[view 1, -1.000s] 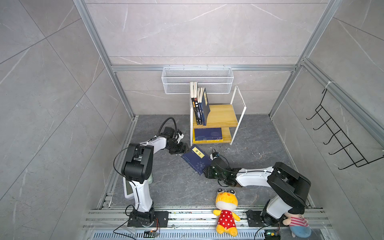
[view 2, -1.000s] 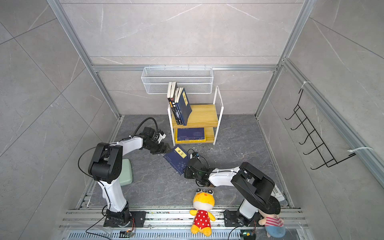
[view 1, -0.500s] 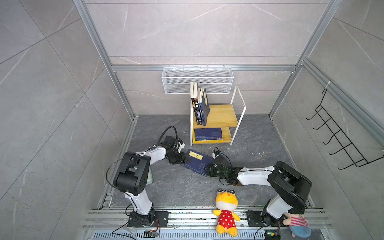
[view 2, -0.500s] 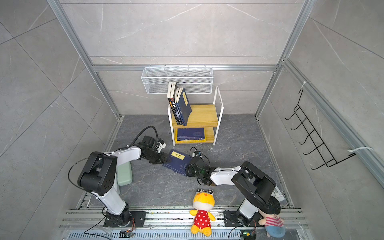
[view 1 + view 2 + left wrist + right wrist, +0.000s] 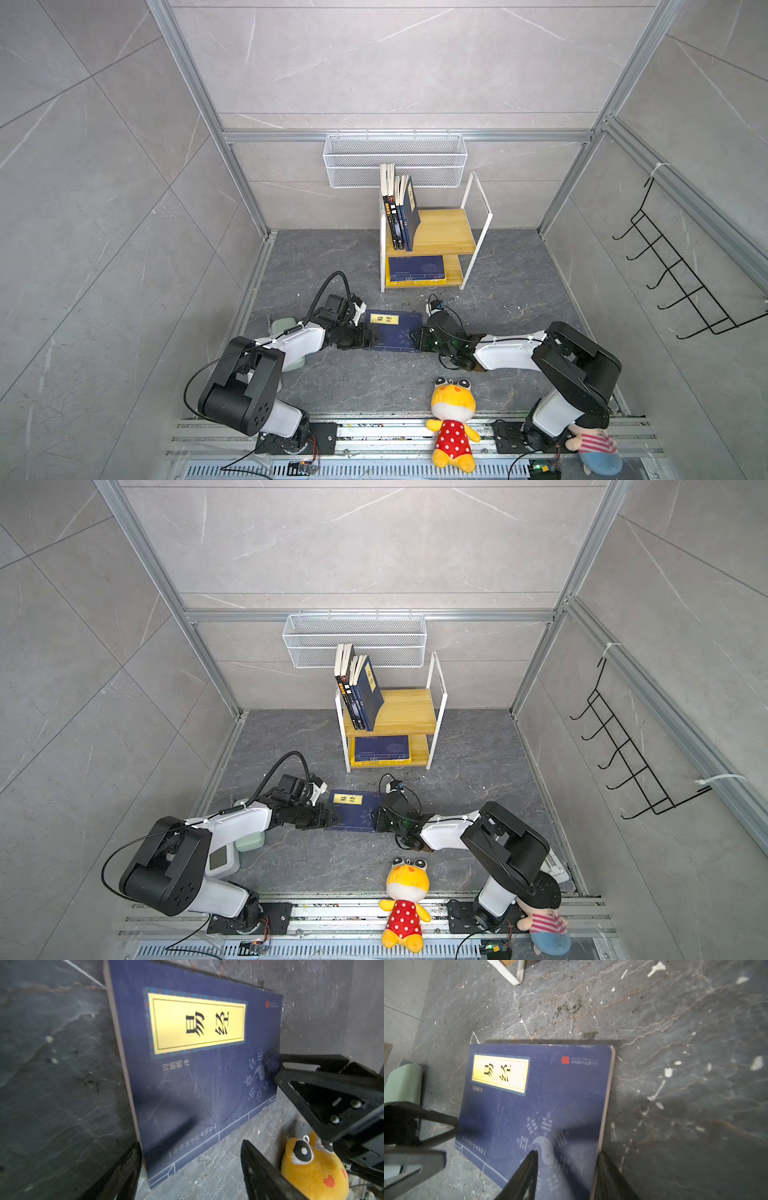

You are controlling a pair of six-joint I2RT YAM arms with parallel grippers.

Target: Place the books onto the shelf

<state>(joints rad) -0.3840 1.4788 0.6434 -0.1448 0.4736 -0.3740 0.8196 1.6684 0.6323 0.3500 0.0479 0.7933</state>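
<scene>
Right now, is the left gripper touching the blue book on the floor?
Touching. In the right wrist view, one finger of the left gripper meets the side edge of the blue book, no gap showing.

On the navy book (image 5: 199,1088), a yellow cover label (image 5: 197,1022) reads 易经 in black characters. A red seal mark (image 5: 565,1060) sits near a corner; smaller print is unreadable.

Two plush toys (image 5: 452,419), one shelf (image 5: 446,232), one basket (image 5: 395,166); count of books (image 5: 411,208) unclear.
</scene>
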